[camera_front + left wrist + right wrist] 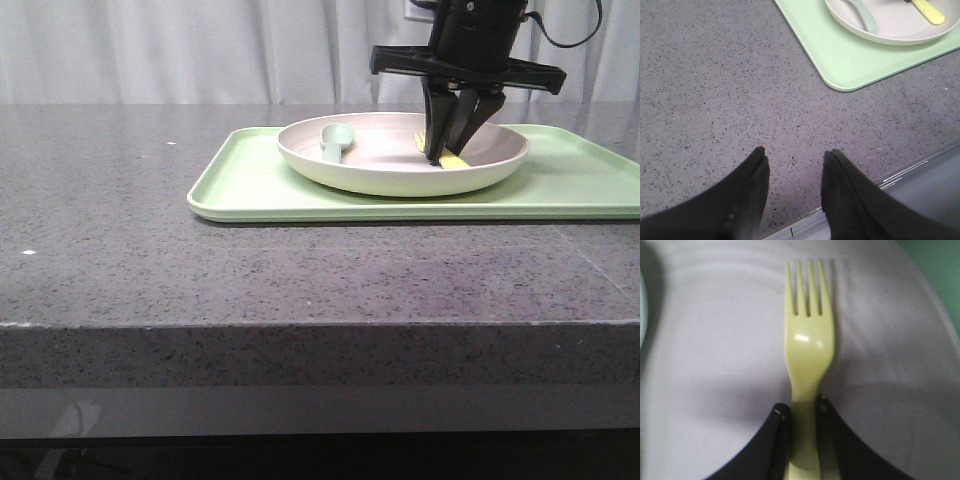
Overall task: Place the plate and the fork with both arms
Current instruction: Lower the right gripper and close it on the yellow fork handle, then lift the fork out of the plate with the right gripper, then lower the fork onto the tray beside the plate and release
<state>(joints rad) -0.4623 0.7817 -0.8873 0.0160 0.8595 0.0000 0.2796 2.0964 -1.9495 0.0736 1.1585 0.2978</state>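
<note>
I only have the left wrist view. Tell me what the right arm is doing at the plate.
Observer: The right gripper is closed on the handle of the yellow fork, down inside the plate.
Operator: Give me the fork's attitude.
Observer: In the right wrist view it points straight out from the fingers, tines over the plate's floor.
Operator: Report the spoon too.
Observer: The grey-green spoon lies in the plate on the robot's left side, apart from the fork.
Operator: And the plate's footing.
Observer: It sits on the light-green tray.
</note>
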